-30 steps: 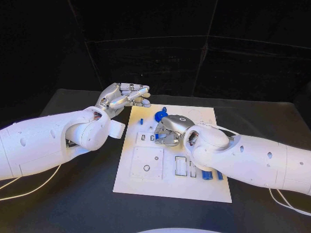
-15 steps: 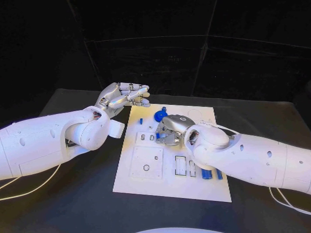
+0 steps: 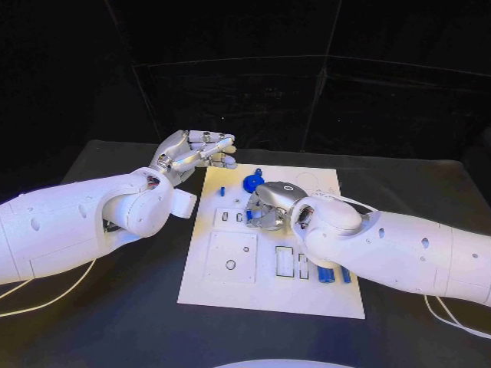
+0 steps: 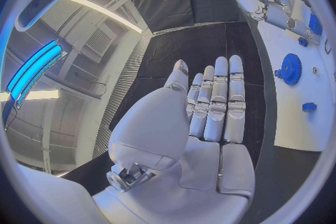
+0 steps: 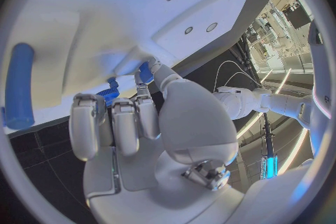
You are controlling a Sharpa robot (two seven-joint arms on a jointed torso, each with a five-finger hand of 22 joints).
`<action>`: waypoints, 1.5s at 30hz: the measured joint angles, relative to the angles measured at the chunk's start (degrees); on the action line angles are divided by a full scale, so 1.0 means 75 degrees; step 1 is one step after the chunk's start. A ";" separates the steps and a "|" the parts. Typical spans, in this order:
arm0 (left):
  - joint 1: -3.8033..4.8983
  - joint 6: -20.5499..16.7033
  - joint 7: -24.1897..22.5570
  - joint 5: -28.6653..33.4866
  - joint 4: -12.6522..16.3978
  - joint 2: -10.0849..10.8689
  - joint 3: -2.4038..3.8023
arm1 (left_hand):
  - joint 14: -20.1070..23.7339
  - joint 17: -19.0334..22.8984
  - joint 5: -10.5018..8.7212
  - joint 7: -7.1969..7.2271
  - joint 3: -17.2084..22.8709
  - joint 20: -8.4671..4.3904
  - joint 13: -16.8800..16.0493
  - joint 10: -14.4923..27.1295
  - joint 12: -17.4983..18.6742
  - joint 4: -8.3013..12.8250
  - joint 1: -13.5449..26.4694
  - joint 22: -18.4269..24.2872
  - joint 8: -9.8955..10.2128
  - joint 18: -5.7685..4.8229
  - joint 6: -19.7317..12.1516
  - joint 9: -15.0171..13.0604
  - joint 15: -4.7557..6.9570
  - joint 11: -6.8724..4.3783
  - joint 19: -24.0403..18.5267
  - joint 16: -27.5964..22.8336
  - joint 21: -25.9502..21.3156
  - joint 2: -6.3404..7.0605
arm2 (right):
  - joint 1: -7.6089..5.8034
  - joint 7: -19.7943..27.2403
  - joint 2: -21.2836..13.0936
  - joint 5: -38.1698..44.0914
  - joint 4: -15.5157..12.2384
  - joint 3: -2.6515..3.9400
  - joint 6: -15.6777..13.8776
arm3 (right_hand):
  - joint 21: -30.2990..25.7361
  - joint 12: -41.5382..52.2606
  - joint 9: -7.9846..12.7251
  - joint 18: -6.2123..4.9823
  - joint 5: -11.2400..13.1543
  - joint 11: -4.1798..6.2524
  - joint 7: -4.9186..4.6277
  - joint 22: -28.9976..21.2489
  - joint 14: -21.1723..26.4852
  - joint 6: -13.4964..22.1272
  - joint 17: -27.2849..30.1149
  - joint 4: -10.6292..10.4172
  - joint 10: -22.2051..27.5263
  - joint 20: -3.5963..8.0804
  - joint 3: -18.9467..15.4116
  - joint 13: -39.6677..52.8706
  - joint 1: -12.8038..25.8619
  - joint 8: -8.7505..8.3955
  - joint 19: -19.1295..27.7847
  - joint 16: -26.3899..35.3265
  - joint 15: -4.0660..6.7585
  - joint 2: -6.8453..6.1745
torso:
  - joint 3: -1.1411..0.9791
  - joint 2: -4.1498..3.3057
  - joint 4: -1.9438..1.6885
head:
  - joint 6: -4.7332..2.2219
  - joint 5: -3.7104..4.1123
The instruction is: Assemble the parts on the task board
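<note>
The white task board lies in the middle of the black table. My right hand is lowered onto its middle, fingers curled down. In the right wrist view its thumb and a finger pinch a small blue part against the board. A blue gear stands just beyond that hand, with a small blue peg behind it. My left hand hovers off the board's far left corner; its fingers are stretched out and hold nothing. The gear also appears past them.
Blue rods lie near the board's right edge, close under my right forearm; one rod is seen in the right wrist view. Recessed slots mark the board's middle. Bare black table surrounds the board.
</note>
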State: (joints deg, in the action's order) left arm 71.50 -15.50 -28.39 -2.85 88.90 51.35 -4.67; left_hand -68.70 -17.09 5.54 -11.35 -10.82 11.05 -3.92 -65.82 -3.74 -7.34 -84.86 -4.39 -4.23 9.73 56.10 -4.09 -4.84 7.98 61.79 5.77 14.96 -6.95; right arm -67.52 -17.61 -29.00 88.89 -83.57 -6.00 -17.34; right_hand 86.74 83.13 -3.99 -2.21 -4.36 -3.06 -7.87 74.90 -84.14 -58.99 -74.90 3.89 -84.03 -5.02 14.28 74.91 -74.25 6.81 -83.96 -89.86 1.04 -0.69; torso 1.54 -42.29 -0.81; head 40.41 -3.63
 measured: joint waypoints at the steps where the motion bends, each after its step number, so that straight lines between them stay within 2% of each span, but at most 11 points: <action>1: 0.0000 0.0000 0.0000 0.0000 -0.0001 -0.0001 0.0000 | 0.0000 0.0000 0.0000 0.0000 0.0000 0.0000 0.0000 0.0000 0.0000 0.0000 0.0000 0.0000 0.0000 0.0000 0.0000 0.0000 0.0000 0.0000 0.0000 0.0000 0.0000 0.0000 | 0.0000 0.0000 0.0000 0.0000 0.0000 0.0000 0.0001 | 0.0000 0.0000 -0.0001 0.0000 0.0000 0.0000 -0.0010 0.0000 0.0000 0.0014 0.0000 0.0000 0.0000 0.0000 0.0000 0.0000 0.0002 0.0000 0.0000 0.0000 0.0000 -0.0002 | 0.0000 -0.0001 0.0000 | 0.0001 0.0001; 7: 0.0000 0.0001 0.0000 0.0001 -0.0006 -0.0005 0.0000 | 0.0000 0.0000 0.0000 0.0000 0.0000 0.0000 0.0000 0.0000 0.0000 0.0000 0.0000 0.0000 0.0000 0.0000 0.0000 0.0000 0.0000 0.0000 0.0000 0.0000 0.0000 0.0000 | 0.0000 -0.0002 0.0000 0.0001 0.0004 0.0000 0.0013 | 0.0000 -0.0090 0.0009 0.0000 0.0032 0.0000 -0.0090 0.0000 0.0000 0.0185 0.0000 0.0004 0.0000 0.0000 0.0004 0.0000 0.0120 -0.0117 0.0000 0.0000 0.0000 -0.0120 | 0.0001 -0.0001 0.0000 | 0.0010 0.0006; 12: 0.0000 0.0001 0.0000 0.0002 -0.0008 -0.0008 0.0000 | 0.0000 0.0000 0.0000 0.0000 0.0000 0.0000 0.0000 0.0000 0.0000 0.0000 0.0000 0.0001 0.0000 0.0000 0.0000 0.0000 0.0000 0.0000 0.0000 0.0000 0.0000 0.0000 | 0.0000 -0.0007 0.0000 0.0001 0.0005 0.0000 0.0018 | -0.0031 -0.0122 0.0024 0.0000 0.0032 -0.0028 -0.0130 0.0000 0.0000 0.0251 0.0000 0.0004 0.0028 0.0000 0.0004 0.0000 0.0138 -0.0139 0.0000 0.0000 0.0000 -0.0138 | 0.0001 -0.0001 -0.0004 | 0.0015 0.0011; 29: 0.0000 0.0010 0.0001 0.0003 -0.0010 -0.0008 0.0000 | 0.0000 0.0000 0.0000 0.0000 0.0000 0.0000 0.0000 0.0000 0.0000 0.0000 0.0000 0.0001 0.0000 -0.0001 0.0000 0.0000 0.0000 0.0000 0.0000 0.0000 0.0000 0.0000 | 0.0005 -0.0020 0.0029 0.0001 0.0028 -0.0004 0.0000 | -0.0037 -0.0207 0.0033 0.0000 0.0031 -0.0059 -0.0175 0.0000 0.0014 0.0476 -0.0005 -0.0062 0.0002 -0.0017 -0.0062 0.0000 0.0249 -0.0250 -0.0017 0.0000 -0.0043 -0.0249 | 0.0003 -0.0001 -0.0009 | 0.0030 -0.0004; 37: 0.0000 0.0012 0.0001 0.0004 -0.0014 -0.0009 0.0000 | 0.0000 0.0000 0.0000 0.0000 0.0000 0.0001 0.0000 0.0000 0.0000 0.0000 0.0000 0.0001 0.0000 0.0000 0.0000 0.0000 0.0000 0.0000 -0.0001 0.0000 0.0000 0.0000 | 0.0017 -0.0019 0.0030 -0.0007 0.0049 -0.0012 -0.0065 | -0.0064 -0.0393 0.0013 0.0000 0.0030 -0.0159 -0.0225 0.0000 0.0028 0.0746 -0.0004 -0.0125 0.0048 -0.0056 -0.0191 0.0000 0.0319 -0.0316 -0.0001 0.0000 -0.0085 -0.0399 | 0.0003 0.0000 -0.0009 | 0.0046 0.0023; 45: 0.0000 0.0013 0.0001 0.0005 -0.0016 -0.0009 0.0000 | 0.0000 0.0000 0.0000 0.0000 0.0000 0.0001 0.0000 0.0000 0.0000 0.0000 0.0000 0.0000 0.0000 0.0000 0.0000 0.0000 0.0000 0.0000 -0.0001 0.0000 0.0000 0.0000 | 0.0025 -0.0004 0.0023 -0.0029 0.0047 -0.0019 -0.0174 | -0.0064 -0.0407 0.0018 0.0000 0.0030 -0.0166 -0.0231 0.0000 0.0028 0.0835 -0.0003 -0.0148 0.0054 -0.0056 -0.0256 0.0000 0.0320 -0.0347 -0.0001 0.0000 -0.0085 -0.0400 | 0.0003 0.0001 -0.0009 | 0.0054 0.0028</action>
State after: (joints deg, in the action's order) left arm 71.50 -15.40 -28.38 -2.81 88.78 51.28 -4.67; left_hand -68.70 -17.09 5.54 -11.35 -10.82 11.06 -3.91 -65.82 -3.74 -7.34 -84.86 -4.39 -4.23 9.72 56.09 -4.09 -4.84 7.98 61.78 5.77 14.96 -6.95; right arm -67.33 -17.64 -28.83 88.67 -83.22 -6.15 -18.65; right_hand 86.26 80.08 -3.85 -2.20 -4.13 -4.31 -9.60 74.90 -83.93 -52.72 -74.93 2.78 -83.63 -5.44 12.36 74.91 -71.85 4.20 -83.96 -89.86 0.40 -3.69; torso 1.56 -42.29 -0.87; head 40.81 -3.42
